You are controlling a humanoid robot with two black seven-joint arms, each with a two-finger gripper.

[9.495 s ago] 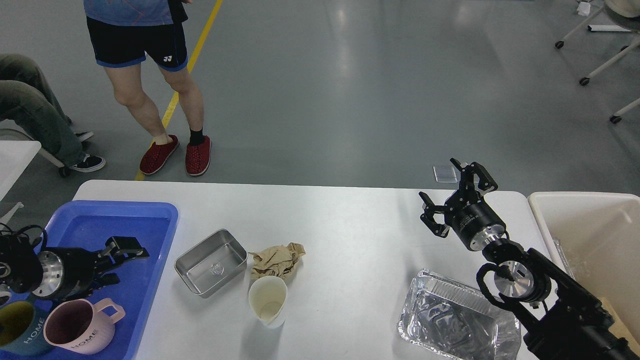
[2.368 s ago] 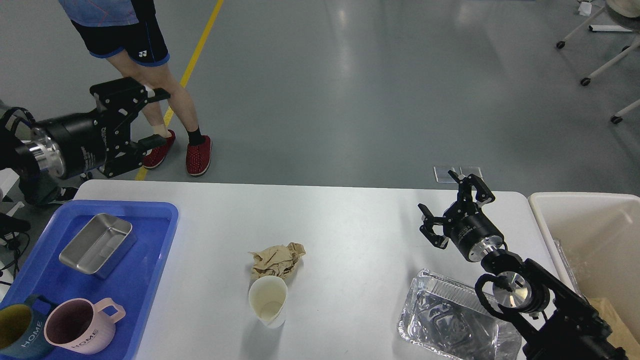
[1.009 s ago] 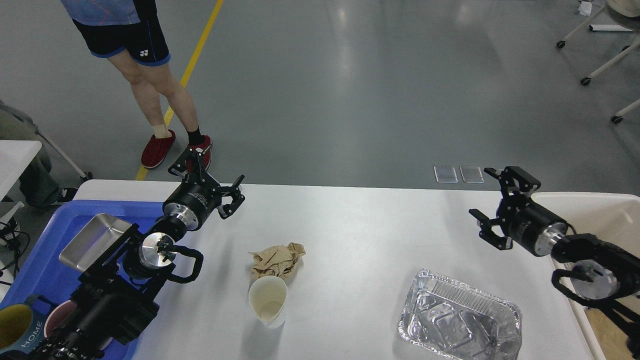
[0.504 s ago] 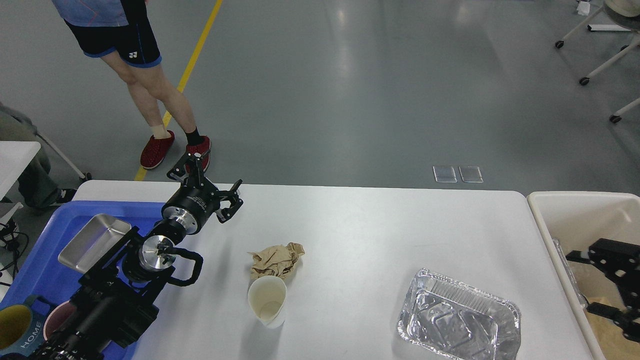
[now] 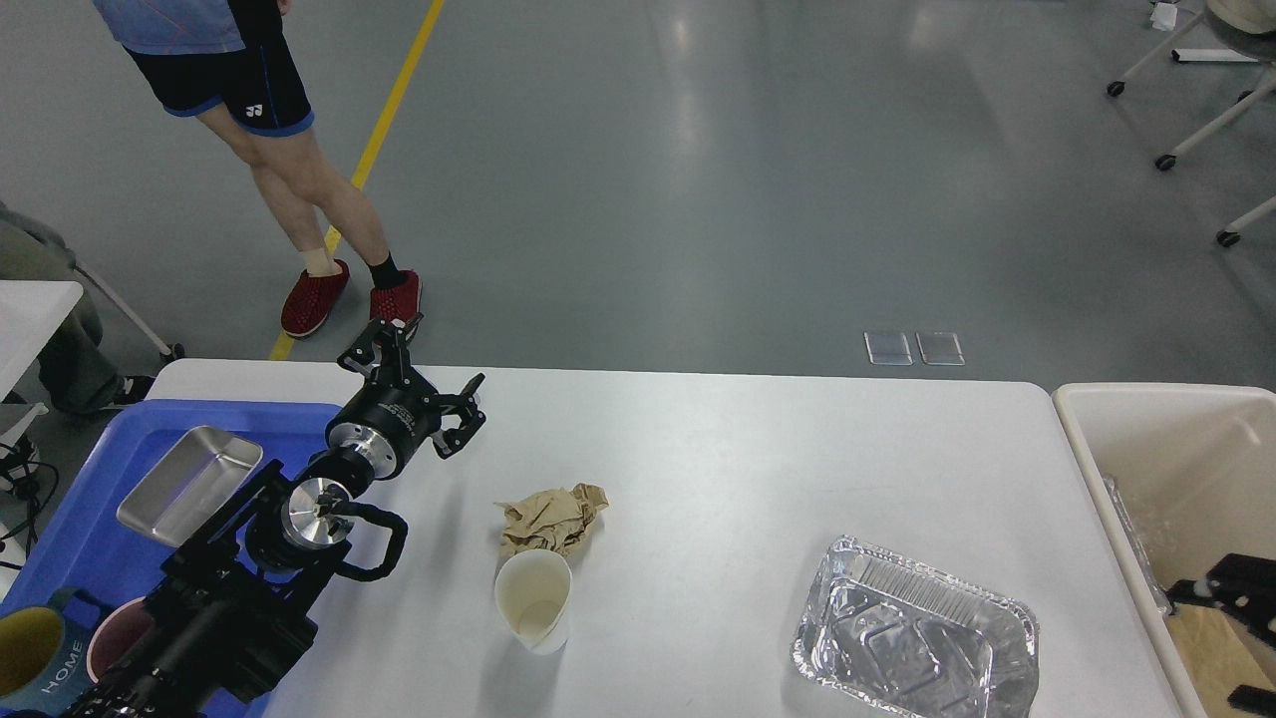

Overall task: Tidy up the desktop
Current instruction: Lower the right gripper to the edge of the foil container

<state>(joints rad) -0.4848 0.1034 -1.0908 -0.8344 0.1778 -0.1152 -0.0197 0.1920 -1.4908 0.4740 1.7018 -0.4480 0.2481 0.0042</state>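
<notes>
The white worktop (image 5: 758, 449) fills the lower half of the view, flanked by a blue plastic tray (image 5: 140, 434) at its left end and a beige bin (image 5: 1146, 419) at its right. Near its middle lies a crumpled wad of brown paper (image 5: 550, 519), and just in front of that, almost touching, stands a pale paper cup (image 5: 534, 600), upright and open-topped. Well apart to the right sits a crinkled foil tray (image 5: 912, 646), near the front edge.

The left claw (image 5: 427, 392) hovers above the worktop's back-left area, beside the blue tray, its fingers spread wide and holding nothing. In the tray are a steel pan (image 5: 186, 485) and, at the front corner, two mugs (one dark teal (image 5: 30, 666), one pink and mostly hidden behind the arm).

The right claw (image 5: 1236, 588) shows only as a dark piece low over the bin's edge; I cannot tell how its fingers stand.

Beyond the worktop a person in red shoes (image 5: 349, 299) stands on the grey floor.
</notes>
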